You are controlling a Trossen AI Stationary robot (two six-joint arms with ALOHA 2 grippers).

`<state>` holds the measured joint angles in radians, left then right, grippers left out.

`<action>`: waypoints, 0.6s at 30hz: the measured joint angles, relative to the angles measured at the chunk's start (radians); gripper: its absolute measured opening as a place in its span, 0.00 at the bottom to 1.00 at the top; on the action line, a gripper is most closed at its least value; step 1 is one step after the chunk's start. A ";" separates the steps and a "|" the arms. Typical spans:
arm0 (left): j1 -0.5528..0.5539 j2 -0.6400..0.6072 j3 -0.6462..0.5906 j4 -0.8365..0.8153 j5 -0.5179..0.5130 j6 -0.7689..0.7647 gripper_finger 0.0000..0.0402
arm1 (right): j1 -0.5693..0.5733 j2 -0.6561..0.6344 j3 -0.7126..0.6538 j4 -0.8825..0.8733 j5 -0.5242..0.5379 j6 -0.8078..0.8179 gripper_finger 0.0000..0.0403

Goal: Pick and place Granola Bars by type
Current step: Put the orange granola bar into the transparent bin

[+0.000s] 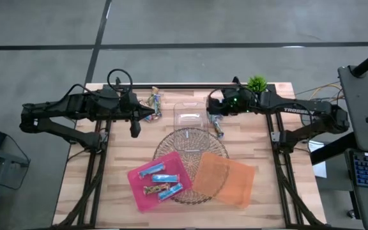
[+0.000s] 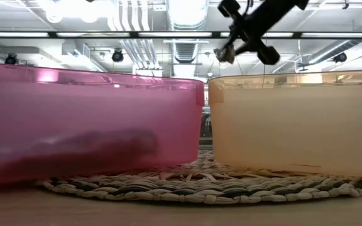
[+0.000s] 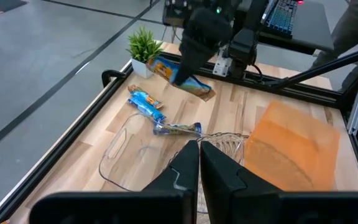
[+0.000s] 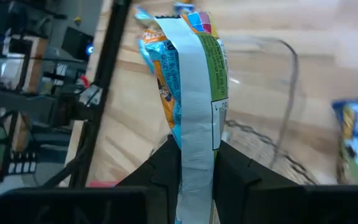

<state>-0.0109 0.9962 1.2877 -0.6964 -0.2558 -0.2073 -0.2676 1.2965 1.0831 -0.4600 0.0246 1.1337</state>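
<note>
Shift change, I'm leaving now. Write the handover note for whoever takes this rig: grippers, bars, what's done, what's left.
Right gripper: jaws shut on a blue-wrapped granola bar, raised above the table's far side beside the clear plastic box.
Left gripper: jaws shut, empty, hovering left of the clear box.
Done: four bars lie in the pink tray.
Orange tray: no bars visible in it.
Left: place the held bar; then three loose bars on the table by the right arm, and a small pile of bars at the far edge near the left arm.
</note>
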 joint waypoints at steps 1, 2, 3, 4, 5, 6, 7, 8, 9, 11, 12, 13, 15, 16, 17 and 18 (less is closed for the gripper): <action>0.000 0.000 0.000 0.000 0.000 0.000 0.00 | 0.000 0.010 0.021 -0.005 0.000 -0.023 0.16; 0.000 0.000 0.000 0.000 0.000 0.000 0.00 | -0.001 0.024 0.045 -0.008 -0.002 -0.050 0.16; 0.000 0.000 0.000 0.000 0.000 0.000 0.00 | -0.001 0.041 0.073 -0.008 -0.004 -0.079 0.16; 0.000 0.000 0.000 0.000 0.000 0.000 0.00 | -0.001 0.058 0.100 -0.011 -0.007 -0.114 0.16; 0.000 0.000 0.000 0.000 0.000 0.000 0.00 | -0.004 0.076 0.130 -0.024 -0.009 -0.150 0.16; 0.000 0.000 0.000 0.000 0.000 0.001 0.00 | -0.007 0.096 0.161 -0.040 -0.017 -0.187 0.16; 0.000 0.000 0.000 0.000 0.000 0.001 0.00 | -0.012 0.118 0.192 -0.061 -0.035 -0.223 0.16; 0.000 0.000 0.000 0.000 0.000 0.001 0.00 | -0.018 0.139 0.221 -0.088 -0.056 -0.264 0.16; 0.000 0.000 0.000 0.000 0.000 0.001 0.00 | -0.023 0.163 0.249 -0.119 -0.075 -0.307 0.16; 0.000 0.000 0.000 0.000 0.000 0.001 0.00 | -0.028 0.209 0.302 -0.166 -0.107 -0.405 0.16; 0.000 0.000 0.000 0.000 0.000 0.004 0.00 | -0.030 0.229 0.327 -0.192 -0.115 -0.455 0.16; 0.000 0.000 0.000 0.000 0.000 0.007 0.00 | -0.031 0.247 0.349 -0.218 -0.124 -0.494 0.16; 0.000 0.000 0.000 0.000 0.000 0.019 0.00 | -0.037 0.284 0.394 -0.264 -0.144 -0.568 0.16; 0.000 0.000 0.000 0.000 0.000 0.025 0.00 | -0.040 0.304 0.415 -0.287 -0.150 -0.606 0.16; 0.000 0.000 0.000 0.000 -0.001 0.030 0.00 | -0.043 0.323 0.431 -0.307 -0.160 -0.649 0.16; 0.000 0.000 0.000 0.000 -0.001 0.032 0.00 | -0.046 0.342 0.448 -0.318 -0.175 -0.691 0.16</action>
<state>-0.0107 0.9962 1.2877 -0.6960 -0.2565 -0.1749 -0.3132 1.6388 1.5310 -0.7778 -0.1507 0.4424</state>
